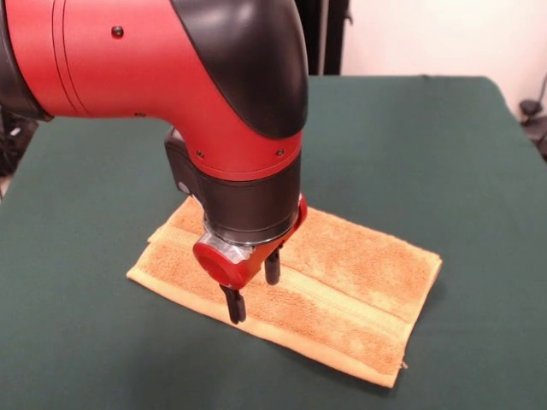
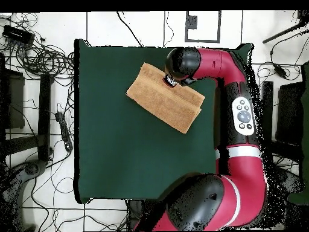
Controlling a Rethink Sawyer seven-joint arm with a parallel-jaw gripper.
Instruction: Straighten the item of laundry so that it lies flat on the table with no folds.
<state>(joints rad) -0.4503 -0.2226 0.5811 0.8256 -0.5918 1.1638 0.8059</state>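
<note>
The orange-tan towel point(image 1: 342, 282) lies on the dark green table point(image 1: 444, 154), folded over into a long rectangle with doubled layers showing at its edges and a flat woven band running along it. My gripper point(image 1: 253, 289) hangs straight down over the towel's left part, open and empty. Its two dark fingers point(image 1: 232, 306) are spread, with their tips at or just above the cloth; I cannot tell whether they touch. In the overhead view the towel point(image 2: 164, 96) lies slanted near the table's point(image 2: 121, 151) top middle, with the gripper point(image 2: 169, 80) at its upper long edge. No label shows.
The red arm point(image 2: 241, 115) reaches along the table's right side in the overhead view. Cables and dark equipment point(image 2: 36, 54) lie on the floor left of the table. The towel lies close to the table's top edge there.
</note>
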